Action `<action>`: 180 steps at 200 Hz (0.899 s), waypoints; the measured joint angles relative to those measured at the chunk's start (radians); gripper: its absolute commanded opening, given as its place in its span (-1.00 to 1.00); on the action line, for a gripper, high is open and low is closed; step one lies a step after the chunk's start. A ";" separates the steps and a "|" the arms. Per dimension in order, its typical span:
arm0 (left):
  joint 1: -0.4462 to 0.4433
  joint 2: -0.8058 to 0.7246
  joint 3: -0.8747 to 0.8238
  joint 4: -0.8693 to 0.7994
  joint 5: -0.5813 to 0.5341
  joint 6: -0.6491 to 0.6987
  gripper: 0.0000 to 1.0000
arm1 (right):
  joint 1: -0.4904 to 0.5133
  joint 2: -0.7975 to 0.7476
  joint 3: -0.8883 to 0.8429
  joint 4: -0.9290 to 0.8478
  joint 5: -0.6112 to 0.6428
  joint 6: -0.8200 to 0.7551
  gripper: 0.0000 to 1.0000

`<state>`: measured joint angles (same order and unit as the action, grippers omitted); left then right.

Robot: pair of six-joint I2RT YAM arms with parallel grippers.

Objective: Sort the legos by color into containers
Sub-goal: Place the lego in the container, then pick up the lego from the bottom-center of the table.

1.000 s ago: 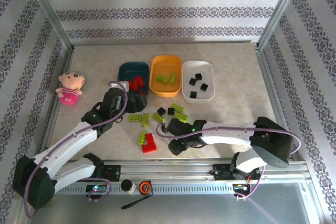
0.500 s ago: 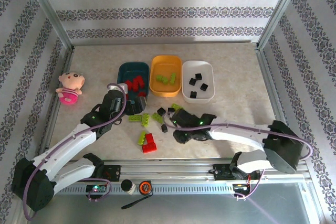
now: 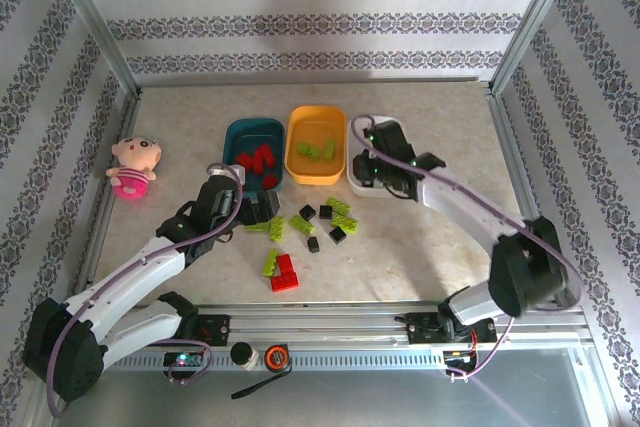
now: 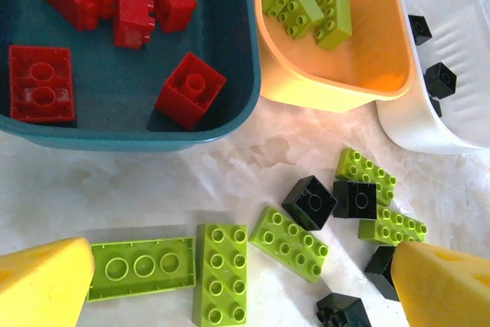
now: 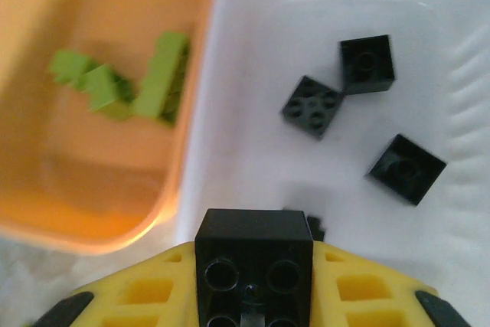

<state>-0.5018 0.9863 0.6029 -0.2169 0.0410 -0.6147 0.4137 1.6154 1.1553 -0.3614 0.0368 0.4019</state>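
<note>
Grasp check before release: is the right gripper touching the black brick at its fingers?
Touching. Right wrist view shows the black brick pinched between the yellow fingers of the right gripper, above the white tray.

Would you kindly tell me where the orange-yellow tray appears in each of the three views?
Top external: the orange-yellow tray sits in the upper middle of the table.
Left wrist: the tray is at the top, right of centre, cut by the upper edge.
Right wrist: the tray takes up the left half, blurred.
Shared landmark: the lime-green bricks lying inside it.
</note>
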 measured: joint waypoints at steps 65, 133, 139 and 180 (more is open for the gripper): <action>0.000 0.000 -0.019 0.000 0.031 -0.004 0.99 | -0.051 0.145 0.045 0.001 0.004 0.052 0.39; 0.000 -0.008 -0.041 0.000 0.037 -0.018 0.99 | 0.021 -0.052 -0.017 0.017 -0.021 0.040 0.47; 0.000 -0.011 -0.045 0.000 0.037 -0.019 0.99 | 0.044 -0.082 -0.033 0.018 -0.031 0.035 0.47; 0.000 -0.033 -0.057 -0.001 0.033 -0.023 0.99 | 0.241 -0.184 -0.125 -0.023 -0.097 -0.012 0.47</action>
<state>-0.5018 0.9531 0.5461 -0.2176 0.0738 -0.6376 0.6544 1.4311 1.0302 -0.3847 -0.0597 0.3897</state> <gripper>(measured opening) 0.997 0.737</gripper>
